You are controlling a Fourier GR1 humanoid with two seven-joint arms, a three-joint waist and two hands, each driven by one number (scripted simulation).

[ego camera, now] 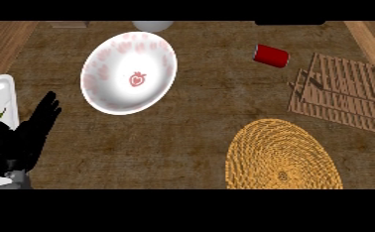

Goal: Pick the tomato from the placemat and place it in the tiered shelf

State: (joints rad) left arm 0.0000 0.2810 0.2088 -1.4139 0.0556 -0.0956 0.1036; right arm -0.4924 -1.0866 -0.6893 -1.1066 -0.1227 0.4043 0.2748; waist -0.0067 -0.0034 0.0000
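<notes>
Left hand (35,127) black, fingers straight, holding nothing, at left edge. Round woven straw placemat (282,157). Slatted wooden tiered shelf (333,93). Glossy white bowl (129,72). Red cylinder cup (271,55) lying sideways.

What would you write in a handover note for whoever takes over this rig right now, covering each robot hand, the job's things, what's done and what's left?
The left robot hand is open, resting at the view's left edge and holding nothing. The right robot hand is not in view.
The placemat lies lower right; no tomato shows on it. The tiered shelf sits at right with nothing seen in it.
Done: cannot tell.
Left: locate the tomato, then place it in the tiered shelf.
</notes>
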